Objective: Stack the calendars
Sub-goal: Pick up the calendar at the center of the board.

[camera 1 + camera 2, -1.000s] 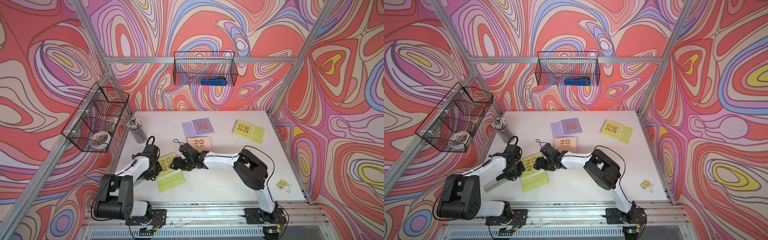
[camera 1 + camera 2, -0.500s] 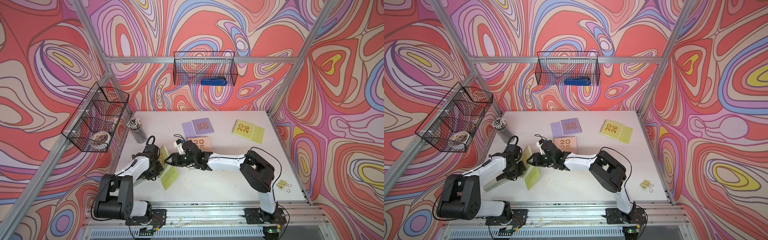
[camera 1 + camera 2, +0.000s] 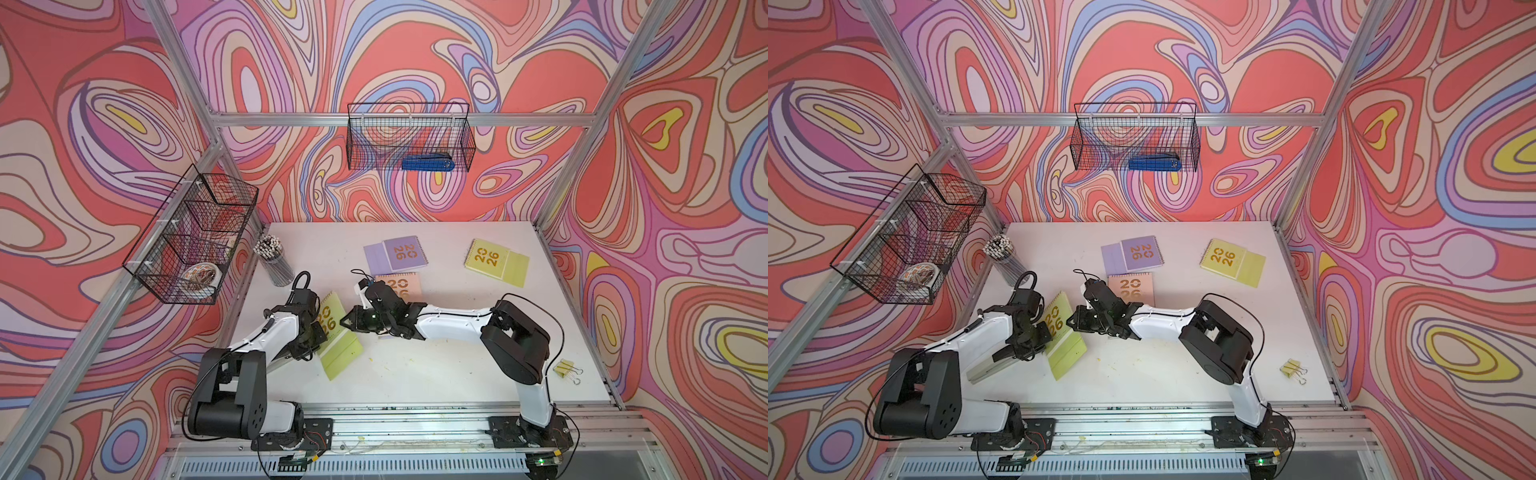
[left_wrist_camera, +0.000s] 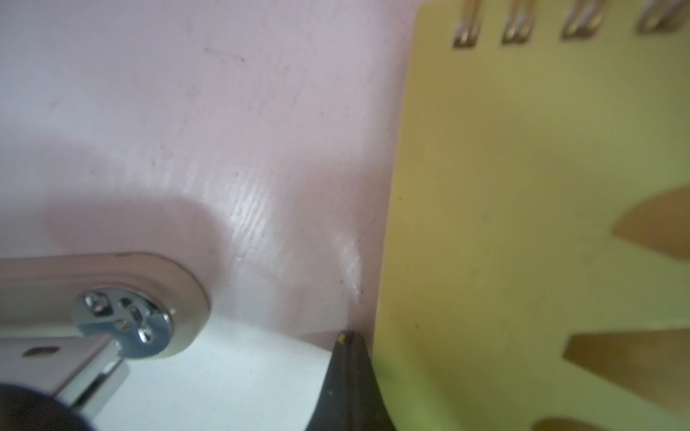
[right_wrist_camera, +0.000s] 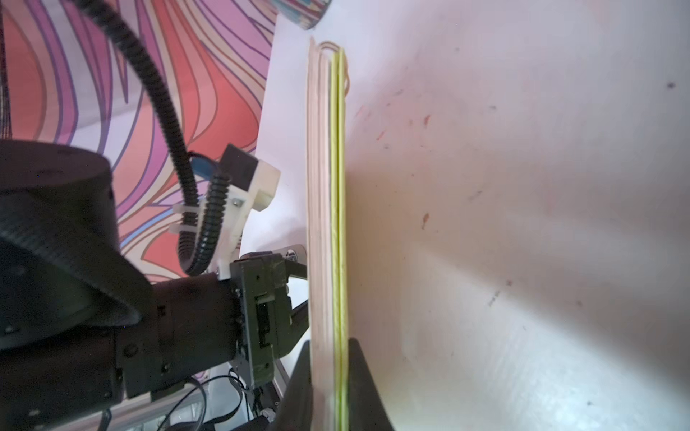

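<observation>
Calendars (image 3: 405,254), four gold "2026" covers (image 3: 486,257) showing

Gold "20" over "26" stands on the covers of the lilac calendar (image 3: 405,254), the far yellow-green calendar (image 3: 487,257) and the near yellow-green calendar (image 3: 329,318), in both top views. The peach calendar (image 3: 398,286) shows "20" above a partly hidden "26". No other text is legible.

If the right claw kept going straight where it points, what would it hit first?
The right gripper is clamped on the tilted yellow-green calendar, so that comes first. Just beyond it, the shut left gripper would probably come next, though depth is unclear.
</observation>
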Available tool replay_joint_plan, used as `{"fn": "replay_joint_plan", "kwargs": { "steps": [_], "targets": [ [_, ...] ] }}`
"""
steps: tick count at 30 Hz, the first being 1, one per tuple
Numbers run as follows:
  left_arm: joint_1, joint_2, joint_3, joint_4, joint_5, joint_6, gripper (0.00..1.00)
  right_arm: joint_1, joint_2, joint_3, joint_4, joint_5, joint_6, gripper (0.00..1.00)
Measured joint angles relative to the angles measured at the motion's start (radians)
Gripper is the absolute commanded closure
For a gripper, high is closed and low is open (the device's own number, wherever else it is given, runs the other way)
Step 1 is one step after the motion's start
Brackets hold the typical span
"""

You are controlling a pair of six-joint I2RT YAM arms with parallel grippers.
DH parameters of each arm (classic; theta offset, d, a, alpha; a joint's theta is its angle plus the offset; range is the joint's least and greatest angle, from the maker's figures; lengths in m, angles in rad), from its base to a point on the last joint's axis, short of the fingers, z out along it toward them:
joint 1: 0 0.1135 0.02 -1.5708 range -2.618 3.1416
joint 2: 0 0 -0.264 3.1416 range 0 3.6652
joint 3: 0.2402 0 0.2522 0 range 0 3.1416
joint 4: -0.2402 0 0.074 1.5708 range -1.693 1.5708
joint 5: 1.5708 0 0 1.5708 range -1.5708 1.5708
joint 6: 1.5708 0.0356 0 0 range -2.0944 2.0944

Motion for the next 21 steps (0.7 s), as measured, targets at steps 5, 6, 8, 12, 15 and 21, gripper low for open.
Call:
{"fn": "replay_joint_plan", "kwargs": {
  "steps": [5,6,8,12,15,21],
  "targets": [
    [0.0,-0.022,0.027,-0.033,0.022,0.001,1.0,0.0,-0.02,-0.01,-0.01,0.022,-0.009,1.0],
    [0.0,-0.034,0.037,-0.041,0.027,0.001,1.0,-0.001,-0.031,-0.018,-0.01,0.026,-0.01,1.0],
    [0.0,-0.072,0.064,-0.053,0.042,0.001,1.0,-0.01,-0.067,-0.048,-0.01,0.029,-0.009,1.0],
    [0.0,-0.127,0.128,-0.071,0.072,0.0,1.0,-0.044,-0.156,-0.122,0.008,0.029,-0.002,1.0],
    [0.0,-0.139,0.177,-0.08,0.099,0.0,1.0,-0.094,-0.242,-0.188,0.025,0.031,0.003,1.0],
    [-0.01,-0.18,0.224,-0.082,0.145,-0.026,1.0,-0.215,-0.349,-0.286,0.086,-0.001,0.016,1.0]
  ]
}}
